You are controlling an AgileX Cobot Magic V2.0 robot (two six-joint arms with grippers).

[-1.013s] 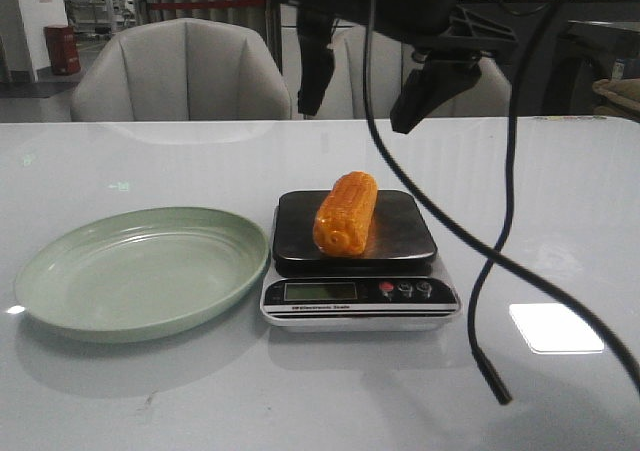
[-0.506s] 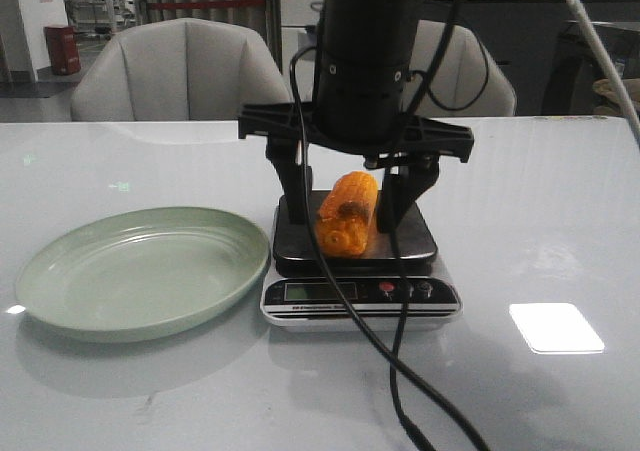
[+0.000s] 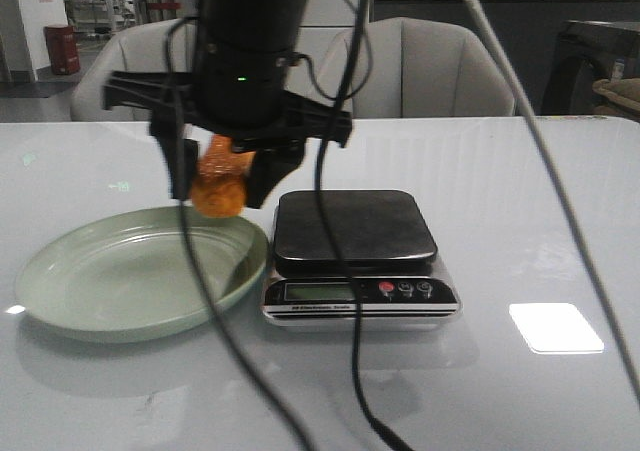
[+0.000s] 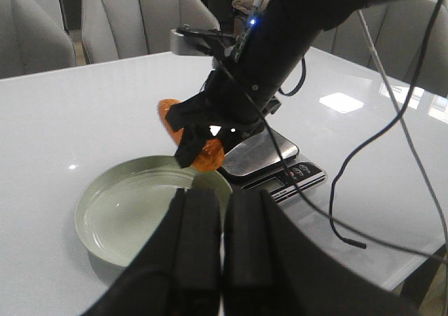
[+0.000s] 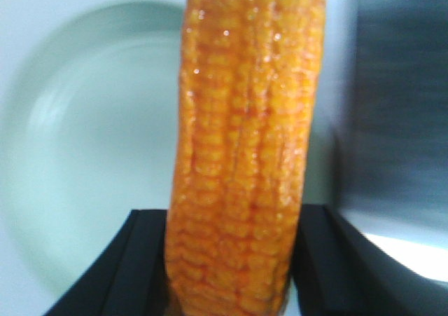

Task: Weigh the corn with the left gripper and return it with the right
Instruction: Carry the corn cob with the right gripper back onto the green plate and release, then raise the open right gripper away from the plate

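Note:
My right gripper (image 3: 220, 176) is shut on the orange-yellow corn (image 3: 220, 186) and holds it in the air over the right rim of the pale green plate (image 3: 100, 291), left of the scale (image 3: 355, 229). The right wrist view shows the corn (image 5: 245, 155) clamped between both black fingers (image 5: 122, 267), with the plate (image 5: 84, 148) below. In the left wrist view my left gripper (image 4: 222, 253) is shut and empty, back from the plate (image 4: 119, 211); the corn (image 4: 203, 151) hangs in the right gripper over the plate's far rim. The scale's platform is bare.
Black cables (image 3: 350, 371) hang from the right arm in front of the scale and plate. The scale (image 4: 273, 162) sits right of the plate on the white table (image 3: 520, 201). Grey chairs (image 3: 440, 66) stand behind the table.
My right gripper closed on the corn on the scale, lifted it and carried it left to above the plate's right rim. The scale is now bare.

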